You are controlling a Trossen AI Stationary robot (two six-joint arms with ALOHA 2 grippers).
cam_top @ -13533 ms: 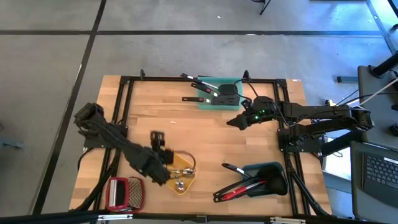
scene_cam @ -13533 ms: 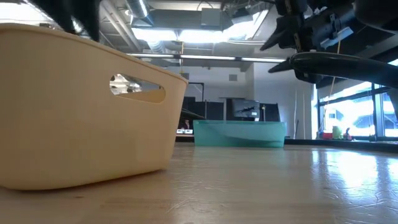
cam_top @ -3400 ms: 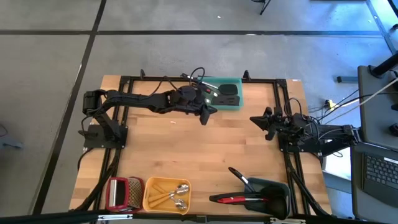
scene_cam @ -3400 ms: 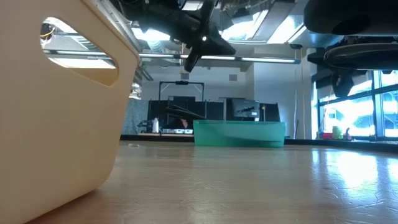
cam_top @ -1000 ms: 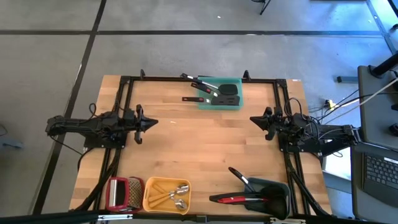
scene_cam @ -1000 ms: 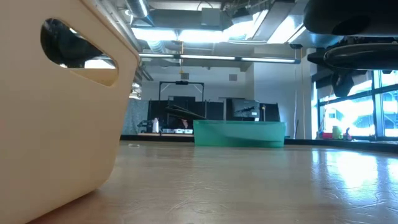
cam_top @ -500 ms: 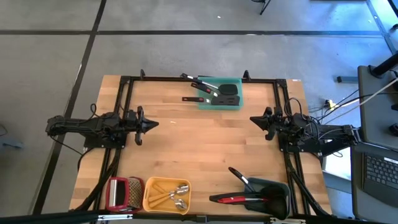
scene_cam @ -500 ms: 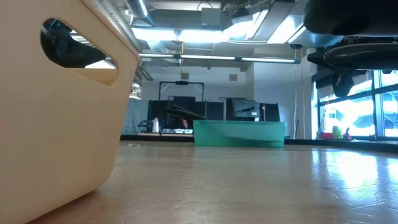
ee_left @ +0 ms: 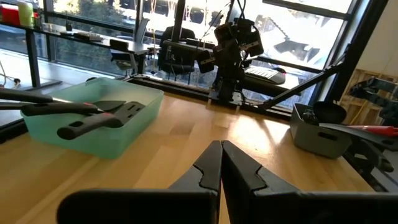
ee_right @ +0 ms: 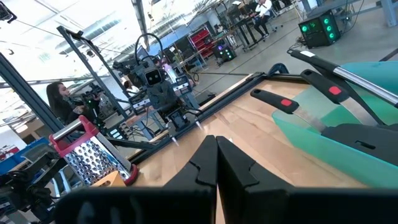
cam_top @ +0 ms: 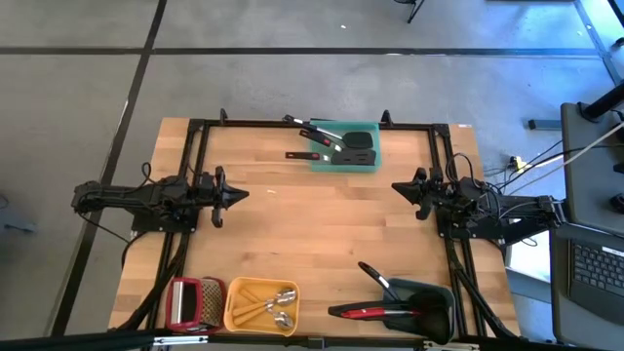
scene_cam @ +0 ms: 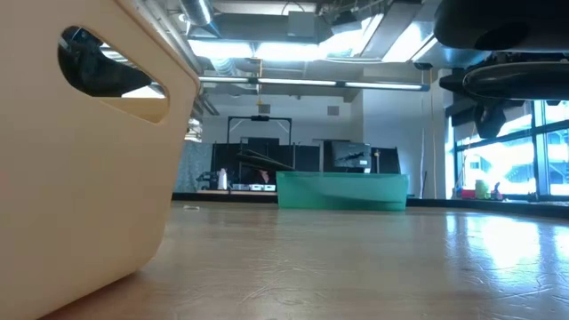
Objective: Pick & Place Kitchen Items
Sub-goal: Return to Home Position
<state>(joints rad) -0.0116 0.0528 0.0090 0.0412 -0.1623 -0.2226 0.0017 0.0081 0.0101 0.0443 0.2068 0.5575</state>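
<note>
My left gripper (cam_top: 244,194) is shut and empty at the table's left side, above the wood; its shut fingers show in the left wrist view (ee_left: 221,169). My right gripper (cam_top: 396,187) is shut and empty at the right side, also seen in the right wrist view (ee_right: 216,155). Black spatulas (cam_top: 336,141) lie in the teal tray (cam_top: 370,162) at the far edge, their handles (cam_top: 300,156) sticking out over its left rim. Metal spoons and wood-handled tools (cam_top: 271,306) lie in the yellow tray (cam_top: 234,310). A black ladle (cam_top: 372,276) and a red spoon (cam_top: 366,312) lean out of the grey-blue tray (cam_top: 441,292).
A red-framed grater (cam_top: 190,300) lies at the near left corner beside the yellow tray. A black frame (cam_top: 200,136) runs round the table's edges. Bare wood (cam_top: 312,224) lies between the two grippers. In the low view the yellow tray's wall (scene_cam: 80,178) stands close at the left.
</note>
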